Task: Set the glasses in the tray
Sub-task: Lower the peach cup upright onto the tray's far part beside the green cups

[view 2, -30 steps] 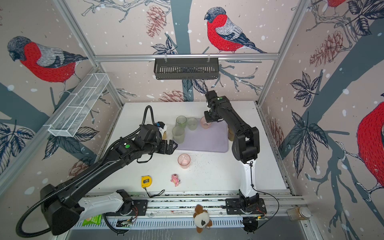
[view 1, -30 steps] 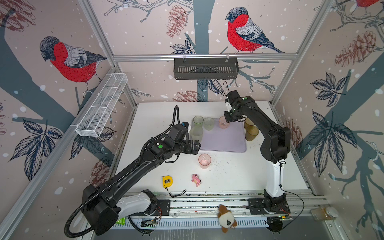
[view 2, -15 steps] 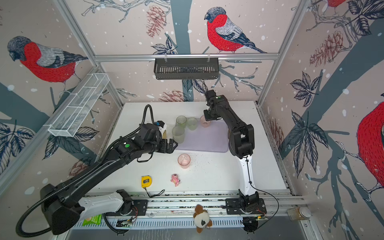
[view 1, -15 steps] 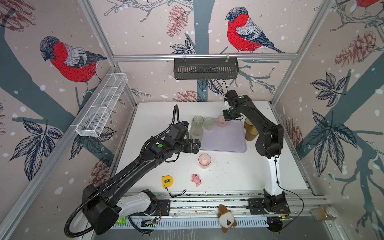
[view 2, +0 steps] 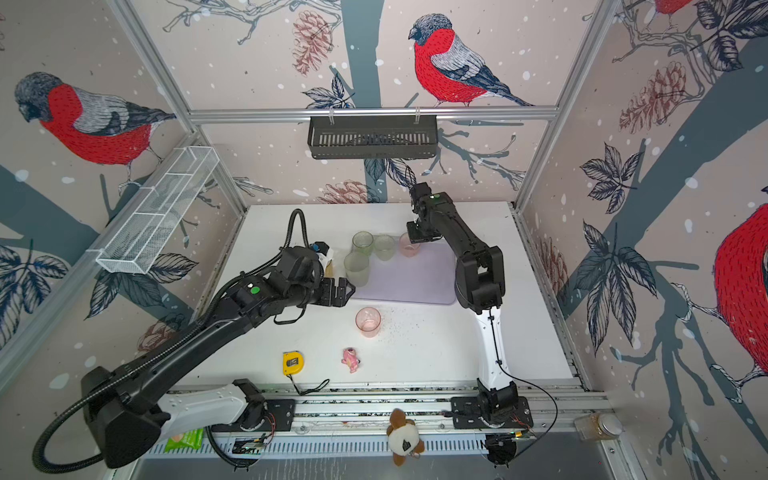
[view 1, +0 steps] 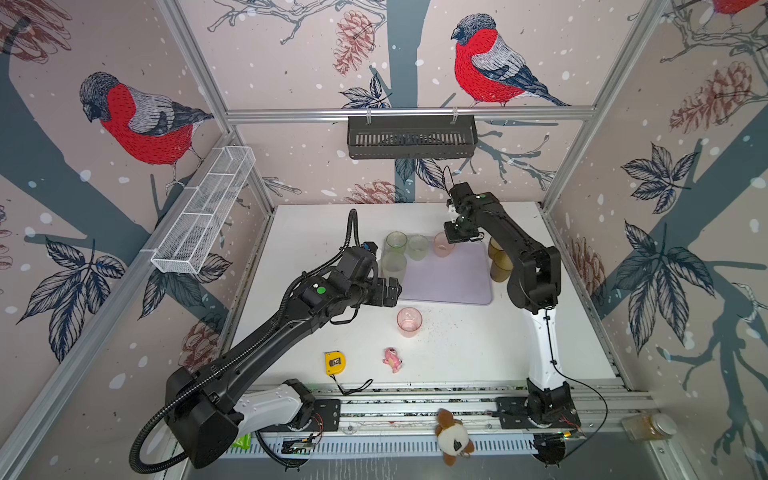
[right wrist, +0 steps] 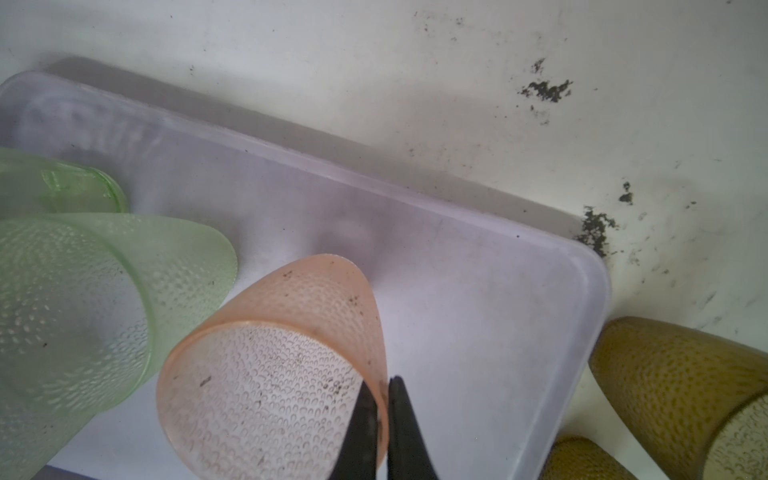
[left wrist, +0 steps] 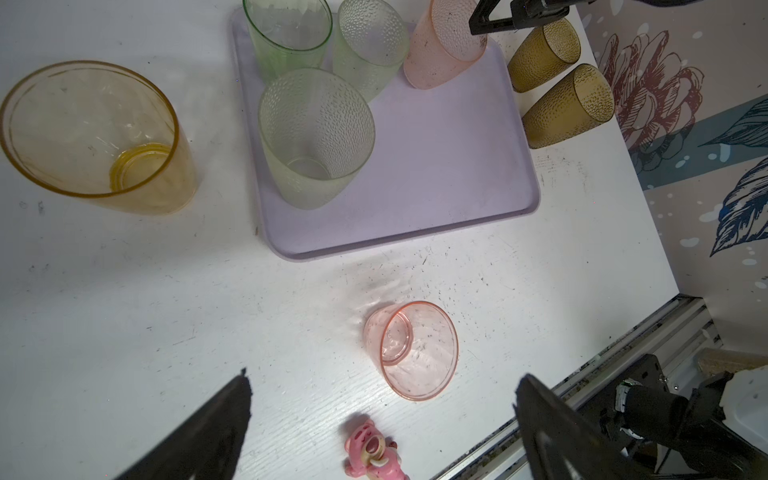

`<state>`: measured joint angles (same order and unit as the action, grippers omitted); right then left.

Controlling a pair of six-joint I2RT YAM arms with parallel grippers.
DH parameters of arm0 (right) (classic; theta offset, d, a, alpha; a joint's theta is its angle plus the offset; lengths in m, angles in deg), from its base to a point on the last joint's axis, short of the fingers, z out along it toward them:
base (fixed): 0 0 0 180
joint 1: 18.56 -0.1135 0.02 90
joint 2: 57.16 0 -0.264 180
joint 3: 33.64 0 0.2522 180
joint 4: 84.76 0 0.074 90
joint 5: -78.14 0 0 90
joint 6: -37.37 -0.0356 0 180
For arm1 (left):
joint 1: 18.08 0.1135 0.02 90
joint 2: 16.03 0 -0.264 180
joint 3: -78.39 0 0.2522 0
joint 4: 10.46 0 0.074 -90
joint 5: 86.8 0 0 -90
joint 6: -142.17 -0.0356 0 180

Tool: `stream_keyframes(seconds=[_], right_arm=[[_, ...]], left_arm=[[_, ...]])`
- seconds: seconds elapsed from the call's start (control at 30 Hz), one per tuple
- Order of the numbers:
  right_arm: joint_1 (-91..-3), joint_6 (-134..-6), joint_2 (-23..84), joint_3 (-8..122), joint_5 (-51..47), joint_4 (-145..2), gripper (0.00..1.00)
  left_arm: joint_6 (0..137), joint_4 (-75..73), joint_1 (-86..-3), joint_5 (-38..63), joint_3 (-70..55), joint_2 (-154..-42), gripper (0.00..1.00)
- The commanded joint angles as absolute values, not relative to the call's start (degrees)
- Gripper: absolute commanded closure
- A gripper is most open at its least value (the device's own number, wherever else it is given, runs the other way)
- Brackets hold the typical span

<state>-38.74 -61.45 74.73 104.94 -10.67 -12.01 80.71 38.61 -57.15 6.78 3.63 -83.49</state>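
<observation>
Desk (view 1: 478, 357) and tray (view 1: 453, 278) sit unchanged; only the right arm (view 1: 515, 245) has folded its elbow inward, its pincer (right wrist: 379, 380) still clamped on the rim of the textured pink glass (view 1: 440, 248) at the tray's far edge, so release looks due. Left pincer (left wrist: 384, 376) hangs wide open near the smooth pink glass (view 1: 409, 322), still on the desk.

Dimpled translucent plastic glasses (left wrist: 316, 137), smooth matt tray (left wrist: 457, 166).

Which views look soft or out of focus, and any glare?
Right wrist view: the right fingers are soft-edged, the pink glass dimples still readable. Left wrist view: the left fingers blur into dark shapes; the table is bright, no hard glare. Both top views: sharp, evenly lit.
</observation>
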Motion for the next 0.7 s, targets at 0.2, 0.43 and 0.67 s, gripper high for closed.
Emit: stream_keyframes(seconds=[0.2, 0.43, 0.67], right_arm=[[-38.55, -61.77, 75.44, 104.66, -9.68, -13.47, 0.99], [-38.38, -61.94, 75.88, 104.45, -9.49, -13.69, 0.99], [-38.19, -61.89, 76.04, 104.23, -9.33, -13.99, 0.98]], left_arm=[[81.35, 38.19, -57.11, 6.11, 3.88, -83.43, 0.01], [81.42, 38.37, -57.11, 5.84, 3.97, -83.3, 0.01], [81.45, 38.43, -57.11, 5.67, 3.98, -83.14, 0.01]])
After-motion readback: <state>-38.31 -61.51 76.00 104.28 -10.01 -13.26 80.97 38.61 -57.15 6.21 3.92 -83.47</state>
